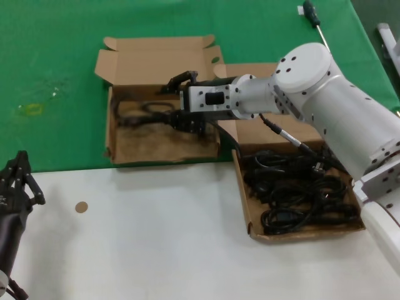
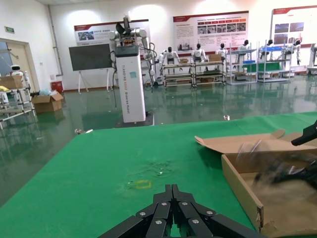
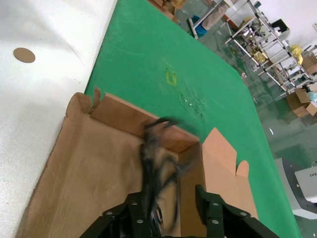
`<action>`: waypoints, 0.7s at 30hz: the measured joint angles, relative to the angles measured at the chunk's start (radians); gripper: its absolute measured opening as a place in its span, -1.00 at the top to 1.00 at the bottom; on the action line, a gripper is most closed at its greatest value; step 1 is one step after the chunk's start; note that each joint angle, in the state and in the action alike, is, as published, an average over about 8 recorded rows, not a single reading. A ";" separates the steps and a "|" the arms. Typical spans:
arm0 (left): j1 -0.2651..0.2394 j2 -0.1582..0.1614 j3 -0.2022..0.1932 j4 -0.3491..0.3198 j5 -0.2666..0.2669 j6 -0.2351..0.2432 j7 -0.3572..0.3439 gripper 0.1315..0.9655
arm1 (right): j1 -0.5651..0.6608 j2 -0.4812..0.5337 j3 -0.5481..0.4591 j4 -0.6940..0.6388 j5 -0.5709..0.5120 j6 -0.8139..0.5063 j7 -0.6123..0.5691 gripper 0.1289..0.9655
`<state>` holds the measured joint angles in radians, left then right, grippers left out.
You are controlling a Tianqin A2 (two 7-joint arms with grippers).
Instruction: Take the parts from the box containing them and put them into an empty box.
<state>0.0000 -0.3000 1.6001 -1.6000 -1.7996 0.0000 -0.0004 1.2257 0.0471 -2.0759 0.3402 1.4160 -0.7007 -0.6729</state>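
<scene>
My right gripper [image 1: 177, 116] reaches over the smaller cardboard box, the empty box [image 1: 111, 134], on the green mat. Its jaws stand open [image 3: 168, 196]. A black cable bundle [image 3: 154, 148] hangs blurred just in front of them, close to one finger, over the box floor. The head view shows that cable [image 1: 139, 113] stretching from the box's left side to my right gripper. The larger box [image 1: 245, 206] at the right holds several more coiled black cables [image 1: 294, 194]. My left gripper [image 1: 22, 170] is parked at the lower left, shut [image 2: 172, 189], with nothing in it.
A black-handled screwdriver [image 1: 312, 14] lies at the back right on the green mat [image 1: 56, 75]. A small cardboard disc [image 1: 81, 207] lies on the white table [image 1: 156, 237]. The smaller box's open lid [image 1: 156, 59] lies flat behind it.
</scene>
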 joint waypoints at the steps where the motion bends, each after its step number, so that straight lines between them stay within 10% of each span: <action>1: 0.000 0.000 0.000 0.000 0.000 0.000 0.000 0.95 | -0.003 0.002 -0.002 0.009 -0.002 -0.001 0.006 0.53; 21: 0.000 0.000 0.000 0.000 0.000 0.000 0.000 0.95 | -0.071 0.085 -0.025 0.239 -0.028 -0.039 0.159 -0.29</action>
<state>0.0000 -0.3000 1.6000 -1.6000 -1.7996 0.0000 -0.0004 1.1551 0.1320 -2.1009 0.5797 1.3882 -0.7396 -0.5140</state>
